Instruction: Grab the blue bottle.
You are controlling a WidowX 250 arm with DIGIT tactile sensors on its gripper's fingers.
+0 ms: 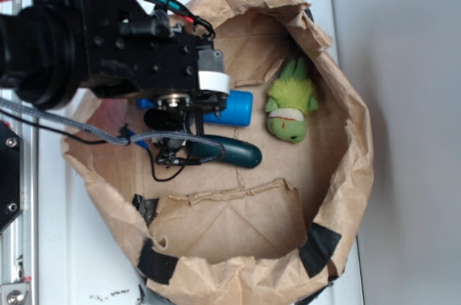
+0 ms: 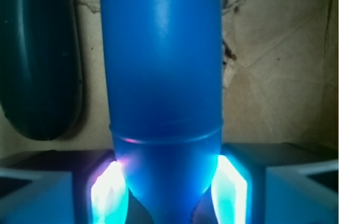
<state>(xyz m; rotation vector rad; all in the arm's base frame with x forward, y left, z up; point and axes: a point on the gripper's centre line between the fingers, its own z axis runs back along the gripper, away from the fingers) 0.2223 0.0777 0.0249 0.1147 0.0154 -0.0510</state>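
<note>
Gripper (image 2: 168, 192) fingers clamp blue bottle (image 2: 161, 70) near neck; bottle lies flat, base pointing toward green plush (image 1: 290, 103).

The blue bottle (image 1: 234, 108) is bright, smooth plastic and lies on its side on the brown paper. Its flat base points toward the green plush toy (image 1: 289, 103).

The blue bottle (image 1: 234, 108) is bright, plain blue. Just beside it lies a dark teal-green capsule (image 1: 238, 152). A lime-green plush toy (image 1: 289, 101) has a white-and-red band. The brown paper bag (image 1: 346, 175) carries black tape patches.
</note>
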